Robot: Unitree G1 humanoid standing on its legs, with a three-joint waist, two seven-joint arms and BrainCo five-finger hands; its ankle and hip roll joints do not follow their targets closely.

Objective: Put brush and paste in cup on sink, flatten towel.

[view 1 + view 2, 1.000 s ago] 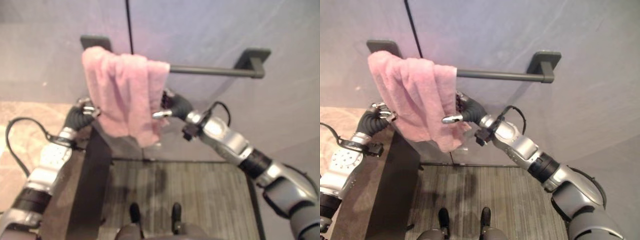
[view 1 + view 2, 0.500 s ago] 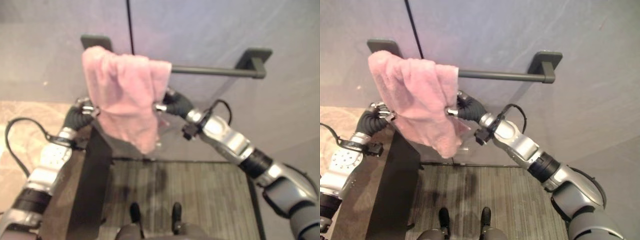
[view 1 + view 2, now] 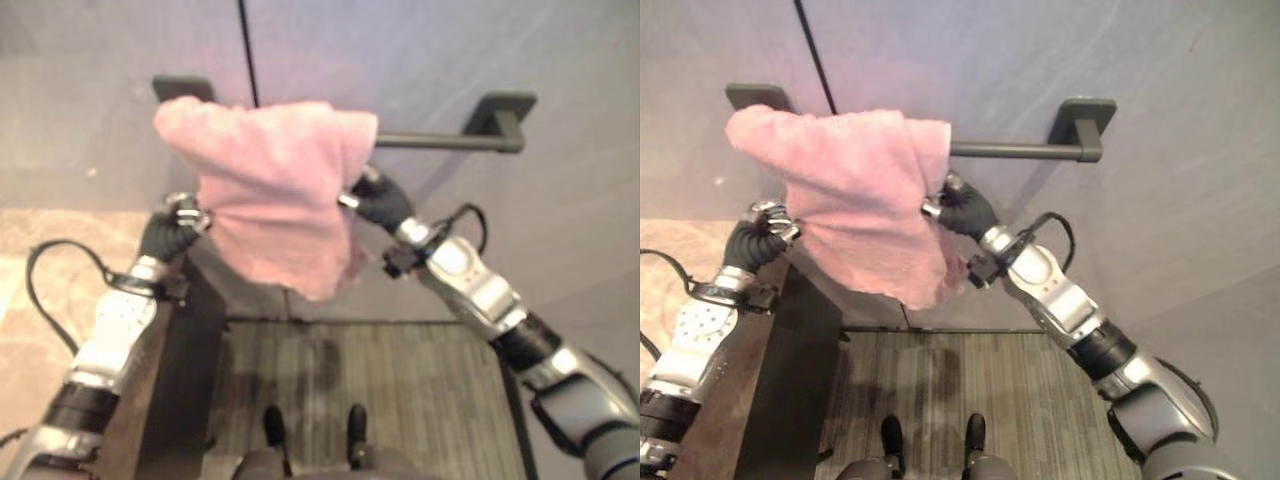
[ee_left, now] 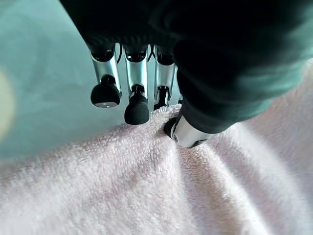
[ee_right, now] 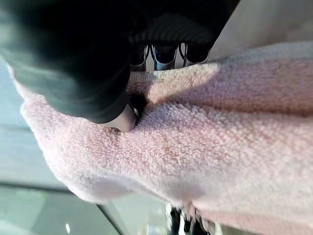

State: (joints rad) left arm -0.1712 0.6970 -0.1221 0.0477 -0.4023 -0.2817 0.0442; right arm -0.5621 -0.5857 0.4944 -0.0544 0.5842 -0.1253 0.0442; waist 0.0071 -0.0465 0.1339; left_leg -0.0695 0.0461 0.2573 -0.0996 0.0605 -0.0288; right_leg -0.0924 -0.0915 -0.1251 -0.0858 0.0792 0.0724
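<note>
In the left eye view a pink towel (image 3: 275, 190) hangs bunched over the left part of a dark rail (image 3: 440, 142) fixed to a grey wall (image 3: 400, 50), its lower edge sagging to a point below the rail. The left hand (image 3: 180, 215) is at the towel's left edge, beside a dark cabinet (image 3: 190, 340), and the right hand (image 3: 368, 195) is at the towel's right edge just under the rail. A striped mat (image 3: 410, 390) lies on the floor below. In the right eye view the towel (image 3: 855, 195) covers the rail (image 3: 1015, 150) from its left bracket to about its middle, and the bare right half of the rail runs on to the right bracket. The right hand (image 3: 952, 205) grips the right edge of the cloth, with a silver fingertip showing against the pink; the left hand (image 3: 768, 225) touches the left edge lower down. In the left wrist view the left hand's fingers (image 4: 137, 93) are curled down towards the towel (image 4: 146, 196), and the thumb (image 4: 185, 132) presses into the cloth, pinching a fold with the nearest finger. In the right wrist view the towel (image 5: 220, 142) is drawn across in a thick band, and the right hand's thumb (image 5: 123, 117) and the fingers (image 5: 164, 54) behind the cloth close on its edge.
</note>
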